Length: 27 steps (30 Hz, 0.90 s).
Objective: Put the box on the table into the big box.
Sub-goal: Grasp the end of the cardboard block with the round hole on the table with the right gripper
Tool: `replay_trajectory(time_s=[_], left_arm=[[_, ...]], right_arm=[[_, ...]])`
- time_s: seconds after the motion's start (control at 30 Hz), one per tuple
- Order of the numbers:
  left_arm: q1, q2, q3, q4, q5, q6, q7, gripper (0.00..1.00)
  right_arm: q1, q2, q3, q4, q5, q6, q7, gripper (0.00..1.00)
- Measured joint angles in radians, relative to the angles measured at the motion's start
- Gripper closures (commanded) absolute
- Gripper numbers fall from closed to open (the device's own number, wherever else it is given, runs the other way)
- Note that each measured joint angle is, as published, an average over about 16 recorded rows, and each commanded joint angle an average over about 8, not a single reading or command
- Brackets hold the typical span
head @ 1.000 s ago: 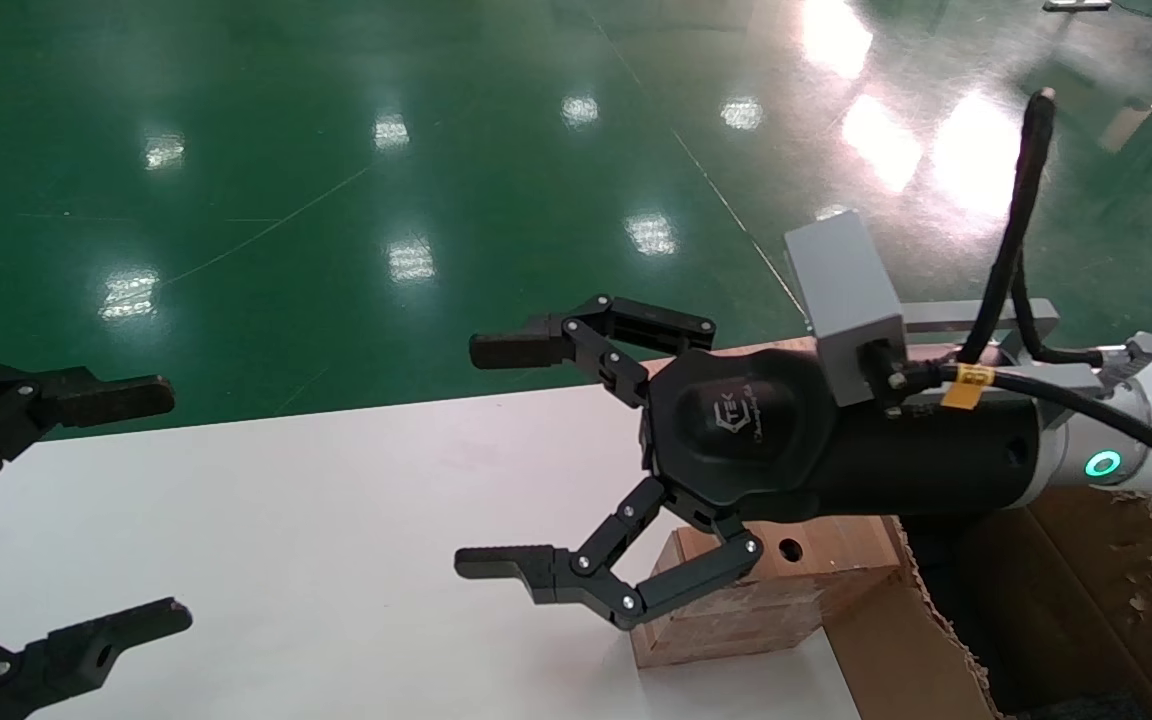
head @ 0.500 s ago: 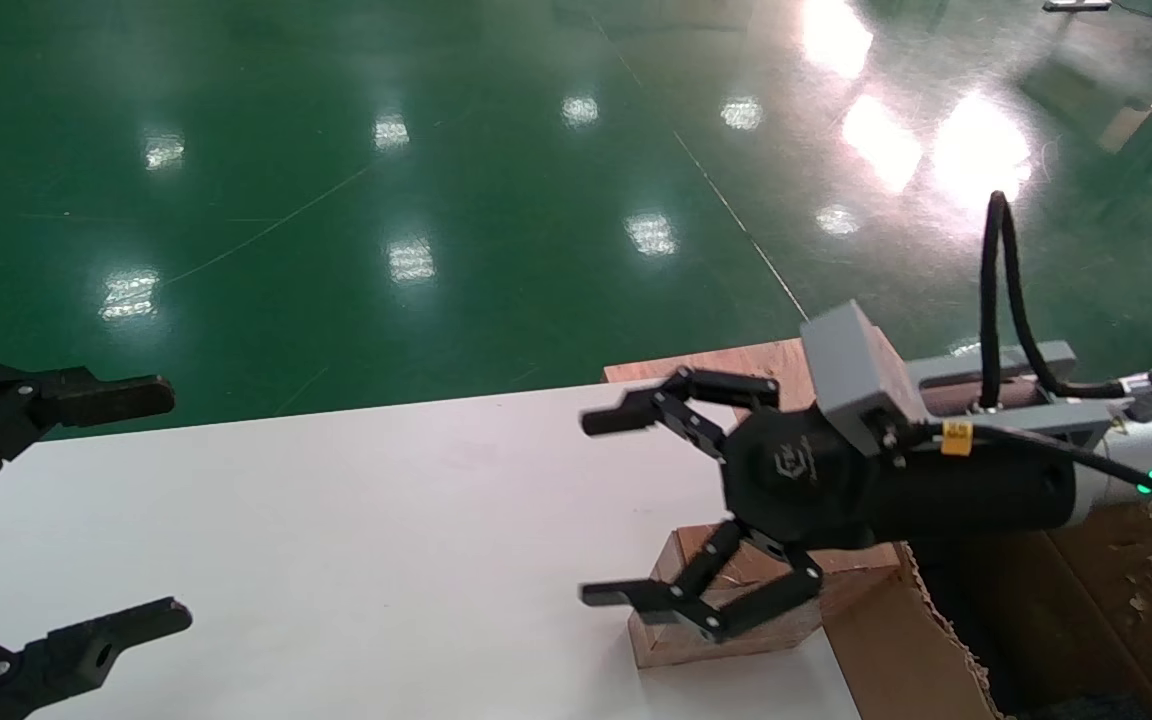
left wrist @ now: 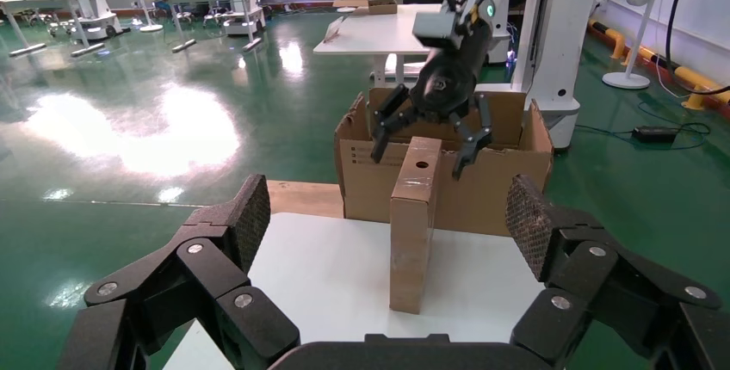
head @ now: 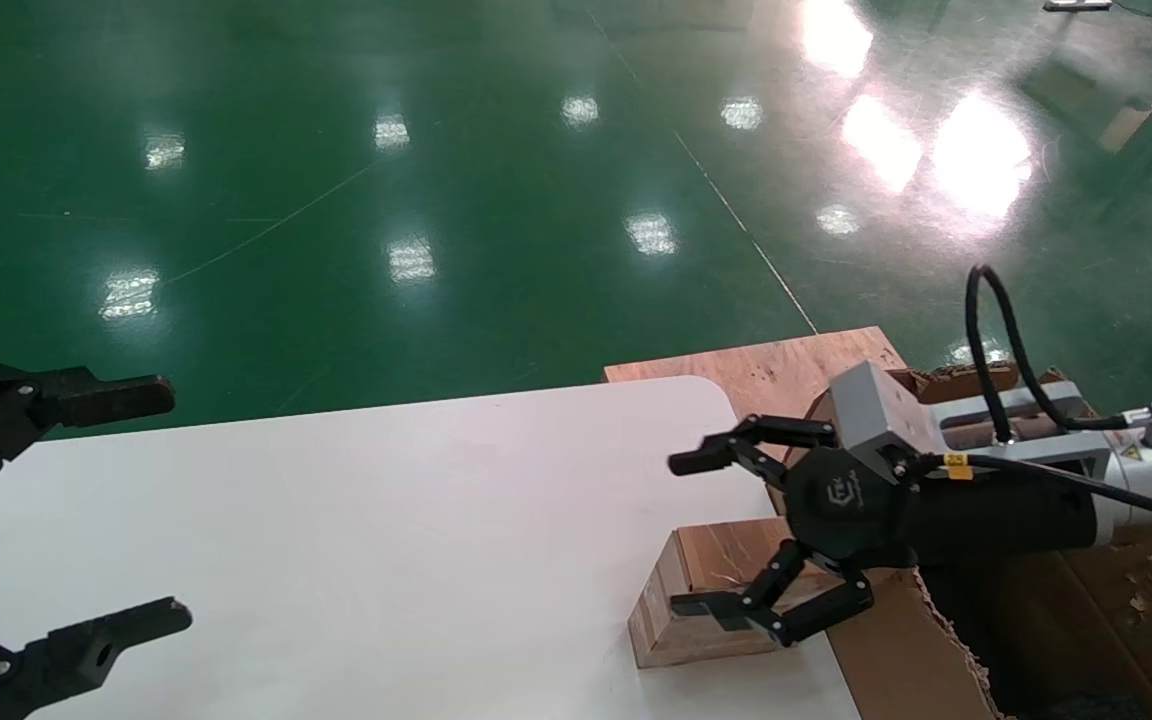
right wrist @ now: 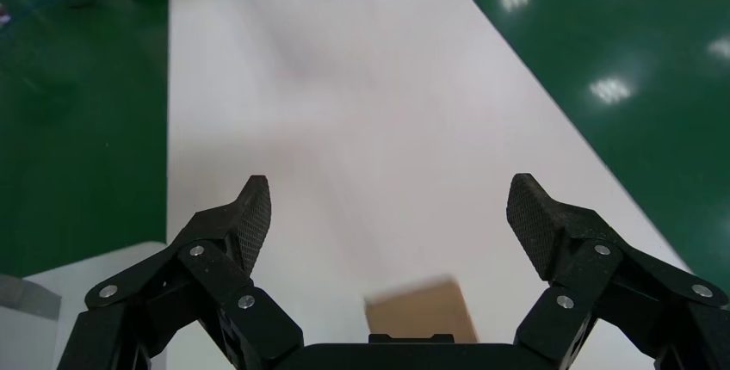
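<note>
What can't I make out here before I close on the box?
- Box: head view, right gripper and arm cover its right end; right wrist view, only a blurred corner shows.
- Big box: head view, cut off by the edge, inside dark.
- Left gripper: parked open over the table, partly cut off.

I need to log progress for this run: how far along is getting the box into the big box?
Early stage. Nothing is done: the box stands on the table, beside the big box. In hand: the right gripper hangs open above it, touching nothing. Left: grasp, lift, place inside. The left gripper is parked open at the table's far side.
</note>
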Motion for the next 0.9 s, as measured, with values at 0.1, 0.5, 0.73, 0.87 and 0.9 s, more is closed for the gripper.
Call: replay_trajectory(time_s=[0.1,0.5,0.73,0.87,0.9], left_arm=[[0.000,0.000,0.000,0.000,0.000,0.000,0.000,0.00],[0.000,0.000,0.000,0.000,0.000,0.000,0.000,0.00],[0.000,0.000,0.001,0.000,0.000,0.000,0.000,0.00],[0.000,0.000,0.001,0.000,0.000,0.000,0.000,0.00],[0.000,0.000,0.001,0.000,-0.001,0.000,0.000,0.00]], right_arm=[[0.019,0.001,-0.035,-0.048,-0.006,0.002,-0.028,0.00],[0.090,-0.025,-0.141,-0.203,-0.023,0.004,-0.108,0.00],[0.106,-0.028,-0.197,-0.244,0.001,0.002,-0.128,0.00],[0.110,-0.022,-0.227,-0.254,0.024,0.001,-0.134,0.00],[0.111,-0.020,-0.235,-0.255,0.031,0.000,-0.135,0.00]])
